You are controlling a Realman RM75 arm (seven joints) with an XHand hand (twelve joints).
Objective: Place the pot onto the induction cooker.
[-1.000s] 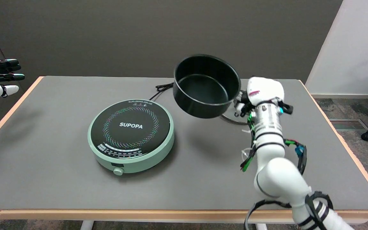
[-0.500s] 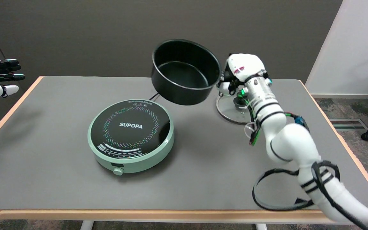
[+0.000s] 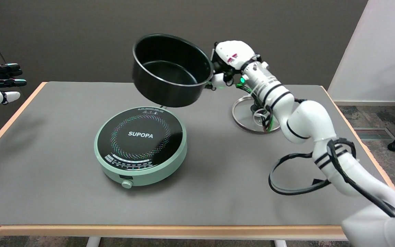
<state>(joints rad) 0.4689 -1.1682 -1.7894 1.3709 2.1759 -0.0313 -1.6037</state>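
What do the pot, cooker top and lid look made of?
Pot: likely metal with a dark, probably non-stick coating; a thin bright rim shows.
Induction cooker: glossy black top, probably glass, reflecting light; mint-green body looks like smooth plastic.
Lid lying on the table: clear centre, likely glass, inside a shiny metal-looking ring.
Right hand holds the pot by its side.

Pot (image 3: 170,70) held in the air just left of the robot hand (image 3: 230,58), touching it. Induction cooker (image 3: 141,144) on the worktop (image 3: 218,192), below and left of the robot hand. Glass lid (image 3: 252,115) flat on worktop, below-right of it.
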